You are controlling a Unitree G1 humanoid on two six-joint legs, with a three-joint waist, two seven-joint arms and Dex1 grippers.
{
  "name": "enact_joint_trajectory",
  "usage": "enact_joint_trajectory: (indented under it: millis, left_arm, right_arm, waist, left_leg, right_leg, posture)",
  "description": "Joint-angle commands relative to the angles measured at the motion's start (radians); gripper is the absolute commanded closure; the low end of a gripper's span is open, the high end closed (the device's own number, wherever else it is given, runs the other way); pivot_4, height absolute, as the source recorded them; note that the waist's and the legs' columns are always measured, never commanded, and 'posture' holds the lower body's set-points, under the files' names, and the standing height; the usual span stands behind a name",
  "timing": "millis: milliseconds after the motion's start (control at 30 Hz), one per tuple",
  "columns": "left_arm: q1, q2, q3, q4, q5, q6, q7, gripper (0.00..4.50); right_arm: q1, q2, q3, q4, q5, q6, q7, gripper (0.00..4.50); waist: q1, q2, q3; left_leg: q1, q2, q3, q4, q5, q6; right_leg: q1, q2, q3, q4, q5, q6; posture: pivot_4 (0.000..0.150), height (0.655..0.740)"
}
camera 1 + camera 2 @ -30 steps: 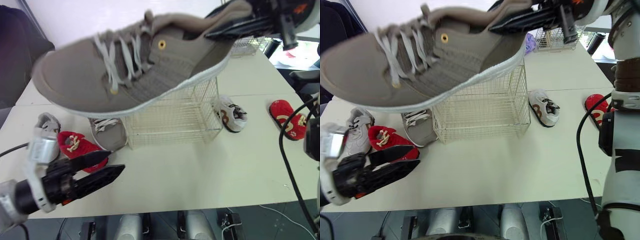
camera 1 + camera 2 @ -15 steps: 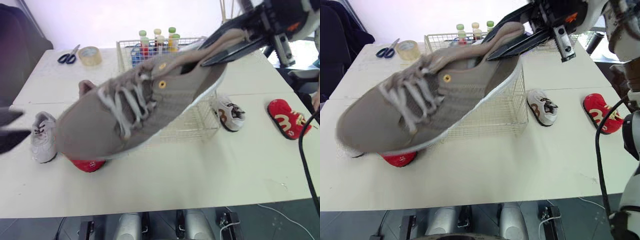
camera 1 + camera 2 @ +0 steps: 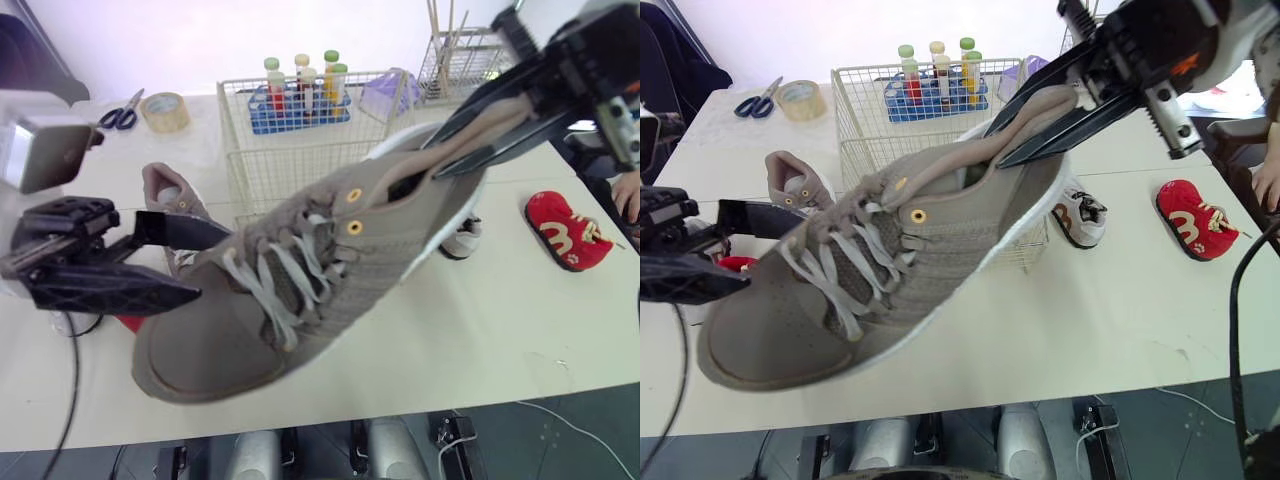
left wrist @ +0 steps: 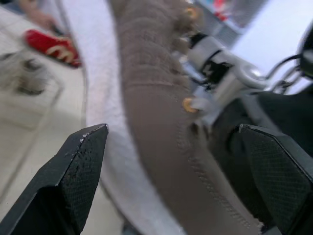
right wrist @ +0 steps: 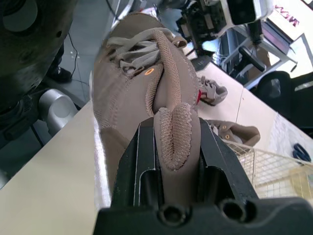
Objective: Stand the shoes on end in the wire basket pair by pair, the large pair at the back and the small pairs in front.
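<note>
Pale table [image 3: 500, 330], far edge: scissors [image 3: 120, 112], tape roll [image 3: 163, 111], bottle rack [image 3: 298, 95] inside the wire basket [image 3: 240, 150]. A second taupe sneaker [image 3: 790, 185] lies left of the basket, a small white sneaker [image 3: 1080, 215] right of it, a red slipper [image 3: 560, 230] near the right edge.

Item: large taupe sneaker [image 3: 300, 280], white laces and sole, airborne, hiding the basket's front. Long axis diagonal, toe low toward the near-left corner, heel high. Your right claw [image 3: 993, 148] pinches its heel collar; your left claw [image 4: 171, 132] is spread wide beside the forefoot, gripping nothing.
</note>
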Motion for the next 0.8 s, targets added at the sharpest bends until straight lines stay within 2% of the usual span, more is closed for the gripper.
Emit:
enact_joint_trajectory:
  millis: [33, 133, 300, 367, 567, 800]
  left_arm:
    - [-0.190, -0.116, -0.129, 0.011, 0.046, 0.157, 0.027, 0.00]
    - [-0.311, -0.241, -0.197, 0.020, 0.104, 0.257, 0.035, 0.00]
    - [-0.370, -0.373, -0.230, 0.079, 0.248, 0.343, 0.088, 0.00]
    - [-0.387, -0.404, -0.209, 0.118, 0.302, 0.347, 0.071, 0.00]
    - [-0.451, -0.418, -0.128, 0.198, 0.375, 0.389, 0.020, 0.00]
    - [-0.502, -0.411, -0.098, 0.249, 0.486, 0.413, -0.061, 0.00]
  right_arm:
    - [-0.049, -0.032, -0.023, 0.003, 0.046, -0.041, 0.002, 4.23]
    - [-0.047, -0.057, -0.033, 0.002, 0.077, -0.053, 0.002, 4.23]
    - [-0.032, -0.091, -0.052, 0.002, 0.112, -0.074, 0.002, 4.23]
    - [-0.052, -0.058, -0.036, -0.003, 0.097, -0.066, 0.002, 4.23]
    - [-0.078, -0.010, -0.006, 0.002, 0.069, -0.052, 0.002, 4.23]
    - [-0.086, 0.000, 0.004, 0.014, 0.067, -0.054, 0.002, 4.23]
  waist:
    - [0.011, -0.001, 0.001]
    - [0.018, -0.002, 0.001]
    - [0.017, -0.003, 0.001]
    - [0.016, -0.003, 0.002]
    - [0.013, -0.003, 0.002]
    - [0.018, -0.003, 0.002]
  left_leg:
    - [0.000, 0.000, 0.000, 0.002, 0.000, 0.000]
    - [-0.003, 0.000, -0.002, 0.007, -0.001, 0.001]
    - [-0.008, 0.000, -0.003, 0.013, -0.003, 0.005]
    - [-0.008, 0.000, -0.003, 0.013, -0.003, 0.005]
    - [-0.008, 0.001, -0.003, 0.013, -0.003, 0.005]
    - [-0.009, 0.000, -0.005, 0.015, -0.003, 0.005]
  right_leg:
    - [0.000, 0.000, 0.000, 0.001, 0.000, 0.000]
    - [0.000, 0.000, -0.001, 0.003, 0.000, 0.001]
    - [0.000, -0.001, -0.001, 0.001, 0.002, 0.003]
    - [0.000, -0.001, -0.002, 0.001, 0.002, 0.004]
    - [-0.001, -0.001, -0.002, 0.001, 0.002, 0.004]
    - [0.001, -0.001, -0.003, 0.000, 0.003, 0.005]
  posture:
    - [0.150, 0.7400]
    - [0.150, 0.7400]
    - [0.150, 0.7400]
    - [0.150, 0.7400]
    - [0.150, 0.7400]
    - [0.150, 0.7400]
